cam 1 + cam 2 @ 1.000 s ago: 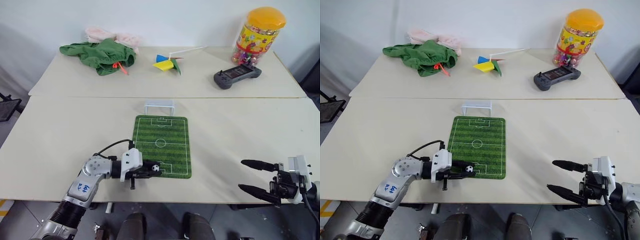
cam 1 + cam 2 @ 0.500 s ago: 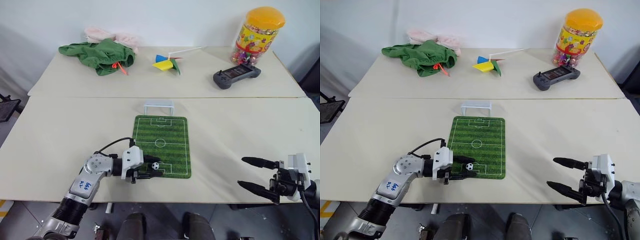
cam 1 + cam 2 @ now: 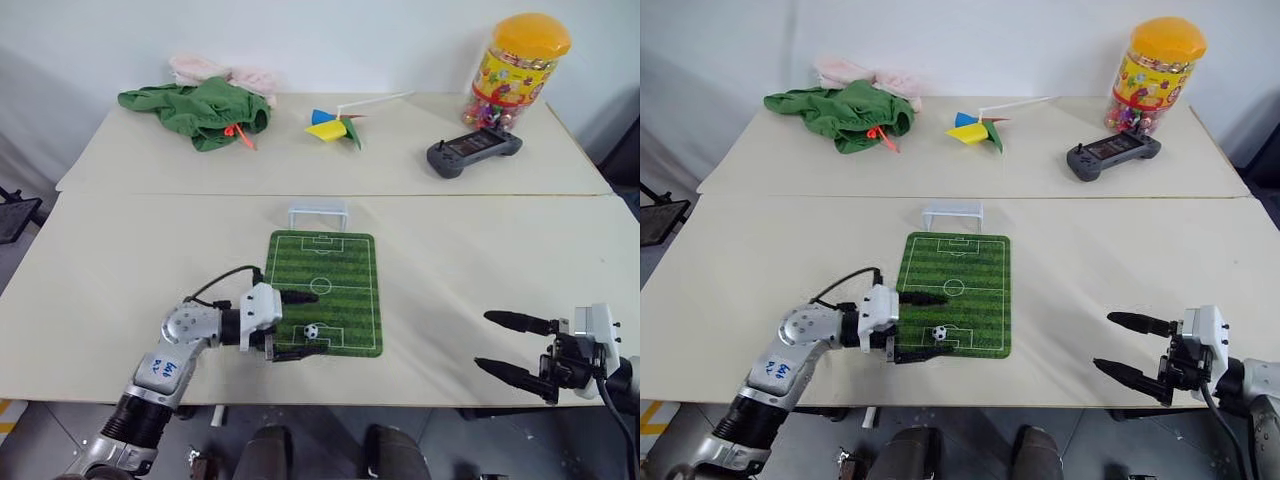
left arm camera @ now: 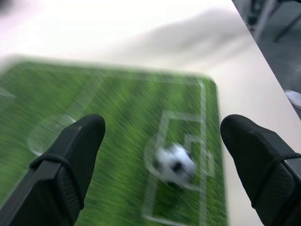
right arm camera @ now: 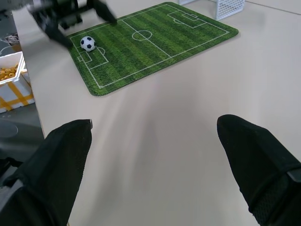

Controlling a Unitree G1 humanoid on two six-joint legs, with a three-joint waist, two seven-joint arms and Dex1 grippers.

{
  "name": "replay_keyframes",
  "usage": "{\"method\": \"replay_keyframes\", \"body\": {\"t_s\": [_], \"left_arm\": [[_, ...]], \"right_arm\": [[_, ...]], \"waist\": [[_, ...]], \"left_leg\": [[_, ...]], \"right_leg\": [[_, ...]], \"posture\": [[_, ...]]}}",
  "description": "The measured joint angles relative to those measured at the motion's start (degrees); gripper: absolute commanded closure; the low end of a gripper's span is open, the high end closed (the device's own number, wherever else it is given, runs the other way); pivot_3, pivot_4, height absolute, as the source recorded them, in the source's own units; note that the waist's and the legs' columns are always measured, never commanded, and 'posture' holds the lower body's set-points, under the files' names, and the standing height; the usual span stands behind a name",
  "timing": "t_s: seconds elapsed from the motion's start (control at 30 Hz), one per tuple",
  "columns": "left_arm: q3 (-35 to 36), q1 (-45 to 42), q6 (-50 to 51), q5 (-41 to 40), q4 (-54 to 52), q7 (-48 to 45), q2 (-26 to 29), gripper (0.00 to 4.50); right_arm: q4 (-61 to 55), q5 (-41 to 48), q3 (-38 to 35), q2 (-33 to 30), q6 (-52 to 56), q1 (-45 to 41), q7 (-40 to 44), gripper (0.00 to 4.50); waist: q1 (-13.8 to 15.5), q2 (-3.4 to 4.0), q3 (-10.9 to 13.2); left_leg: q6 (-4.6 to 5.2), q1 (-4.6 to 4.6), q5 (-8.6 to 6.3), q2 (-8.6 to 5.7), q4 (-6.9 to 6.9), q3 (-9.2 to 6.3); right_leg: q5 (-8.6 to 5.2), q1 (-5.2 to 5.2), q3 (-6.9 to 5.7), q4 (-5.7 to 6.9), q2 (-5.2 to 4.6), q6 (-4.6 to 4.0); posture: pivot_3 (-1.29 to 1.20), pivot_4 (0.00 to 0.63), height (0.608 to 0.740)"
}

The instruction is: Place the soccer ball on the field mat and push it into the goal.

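Soccer ball [image 3: 313, 331] resting on the field mat [image 3: 340, 270], inside the penalty box at the mat's near end, toward its left near corner, free of any grip. Field mat lying flat on the near tabletop [image 3: 120, 270], about midway between its left and right edges, long side running from the near edge toward the far edge. Goal [image 3: 318, 213] standing upright just beyond the mat's far end, close to the seam with the far tabletop [image 3: 400, 160], well apart from the ball. Left gripper [image 3: 300, 325] reaching in over the mat's left edge, pointing across the mat, fingers spread wide with one finger on the far side and one on the near side of the ball, neither touching it. Right gripper [image 3: 510, 345] hanging near the near right corner of the near tabletop, fingers spread wide, nothing between them. On the far tabletop: green cloth [image 3: 200, 110] with a pink cloth [image 3: 215, 70] behind it toward the far left corner, paper pinwheel [image 3: 335, 125] near the middle, game controller [image 3: 475, 152] and yellow-lidded candy jar [image 3: 515, 70] toward the far right corner.
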Motion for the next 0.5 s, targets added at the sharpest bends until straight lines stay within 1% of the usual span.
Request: {"method": "replay_keyframes", "body": {"t_s": [0.03,0.07,0.17,0.2,0.3,0.4,0.5], "left_arm": [[1.54,-0.02,0.02,-2.05,-1.95,-0.59,0.42,1.06],[2.50,0.01,0.16,-3.55,-3.13,-1.12,0.54,1.28],[2.64,2.25,2.50,-6.88,-7.75,-4.17,3.40,2.33],[2.39,2.95,3.00,-7.04,-8.47,-4.84,4.09,2.57],[1.30,5.34,4.46,-7.81,-9.13,-6.72,5.17,3.51],[-0.36,6.87,4.49,-7.74,-9.14,-7.92,5.21,4.43],[-2.10,7.87,4.23,-6.92,-8.95,-8.91,5.37,4.47]], "right_arm": [[0.18,0.20,-0.21,0.00,-0.06,-0.07,0.36,0.00],[0.37,0.42,-0.31,0.00,-0.09,-0.23,0.65,0.00],[1.39,2.59,-1.41,-0.02,-0.45,-1.57,4.02,0.00],[1.63,3.01,-1.94,-0.11,-0.53,-1.57,4.83,0.00],[1.93,4.47,-2.41,-0.49,-1.04,-1.47,7.23,0.00],[1.14,6.16,-2.72,-0.07,-0.90,-1.01,7.21,0.00],[-3.45,9.05,-4.61,1.63,0.54,2.47,5.88,0.00]], "waist": [[-0.01,0.01,0.00],[0.01,0.02,-0.01],[-0.09,0.03,-0.01],[-0.04,0.02,-0.01],[0.05,0.03,-0.01],[0.13,0.03,0.00],[0.18,0.04,-0.01]], "left_leg": [[0.00,0.01,0.00,0.00,-0.01,0.01],[0.00,0.02,0.00,0.00,-0.01,0.02],[0.00,0.05,0.00,0.00,-0.02,0.08],[0.00,0.05,0.00,0.00,-0.02,0.08],[0.01,0.03,-0.01,0.03,0.02,0.08],[0.03,0.02,-0.03,0.03,0.05,0.08],[-0.01,0.03,-0.05,0.07,-0.01,0.07]], "right_leg": [[0.00,0.00,0.01,0.00,0.00,0.00],[0.00,0.00,0.02,0.01,0.00,0.00],[0.00,0.00,0.08,0.01,0.02,0.00],[0.00,0.00,0.08,0.01,0.03,0.00],[0.00,0.00,0.09,-0.03,0.05,0.00],[0.00,0.00,0.10,-0.04,0.05,0.00],[0.00,0.00,0.10,-0.04,0.09,0.00]], "posture": [[0.00,0.150,0.740],[0.00,0.150,0.740],[0.00,0.150,0.740],[0.00,0.150,0.740],[0.00,0.150,0.740],[0.00,0.150,0.740],[0.00,0.150,0.740]]}}
